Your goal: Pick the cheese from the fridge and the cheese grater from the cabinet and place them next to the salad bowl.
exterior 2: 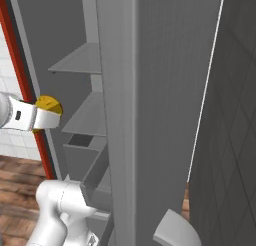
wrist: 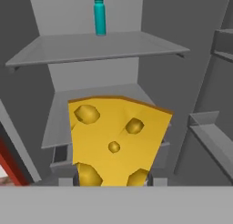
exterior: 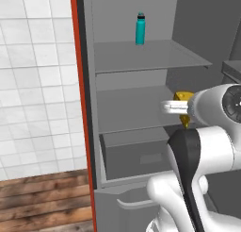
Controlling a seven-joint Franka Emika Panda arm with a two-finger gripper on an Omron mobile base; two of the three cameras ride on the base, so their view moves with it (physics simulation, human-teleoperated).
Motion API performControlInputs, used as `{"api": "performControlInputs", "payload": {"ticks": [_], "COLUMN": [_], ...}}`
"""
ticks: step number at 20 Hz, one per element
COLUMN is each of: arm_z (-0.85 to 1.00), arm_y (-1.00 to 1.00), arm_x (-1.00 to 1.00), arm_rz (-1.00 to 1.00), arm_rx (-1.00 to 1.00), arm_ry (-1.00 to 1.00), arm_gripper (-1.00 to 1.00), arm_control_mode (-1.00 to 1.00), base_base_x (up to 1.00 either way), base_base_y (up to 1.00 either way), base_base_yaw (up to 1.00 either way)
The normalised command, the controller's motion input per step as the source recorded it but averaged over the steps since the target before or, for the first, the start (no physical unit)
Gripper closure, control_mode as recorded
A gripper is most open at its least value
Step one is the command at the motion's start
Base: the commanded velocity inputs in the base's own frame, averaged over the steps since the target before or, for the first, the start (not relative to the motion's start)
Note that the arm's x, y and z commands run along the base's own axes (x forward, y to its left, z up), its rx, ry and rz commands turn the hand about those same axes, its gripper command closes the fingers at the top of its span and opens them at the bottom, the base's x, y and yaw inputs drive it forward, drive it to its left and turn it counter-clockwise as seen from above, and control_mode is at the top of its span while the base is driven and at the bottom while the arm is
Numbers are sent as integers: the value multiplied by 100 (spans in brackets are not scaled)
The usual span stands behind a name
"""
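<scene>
The pincer was pinching the cheese, a yellow-orange wedge with round holes that rose between its tips in the hand view. In the left base view the cheese showed as a yellow edge just past the white hand, level with the middle shelf of the fridge. In the right base view the pincer and the cheese hung at the left, near the red panel edging the fridge, clear of its shelves. Farther in, on the upper shelf, a tall teal bottle stood upright against the back wall; it also showed in the left base view. Below the middle shelf sat the grey drawer. Left of the fridge were a white tiled wall and a wooden floor.
</scene>
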Motion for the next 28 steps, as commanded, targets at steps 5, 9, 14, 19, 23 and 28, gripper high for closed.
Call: {"api": "performControlInputs", "payload": {"ticks": [5, 9, 14, 19, 23, 28], "arm_z": [0, 0, 0, 0, 0, 0], "arm_y": [0, 0, 0, 0, 0, 0], "arm_x": [0, 0, 0, 0, 0, 0], "arm_rz": [0, 0, 0, 0, 0, 0], "arm_rx": [0, 0, 0, 0, 0, 0], "arm_ry": [0, 0, 0, 0, 0, 0], "arm_gripper": [100, 100, 100, 100, 100, 100], "arm_control_mode": [100, 100, 100, 100, 100, 100], "base_base_x": [-38, -48, -53, -58, -62, -88], "base_base_y": [38, 35, 37, 44, 41, 35], "base_base_yaw": [0, -3, -9, -17, -17, -15]}}
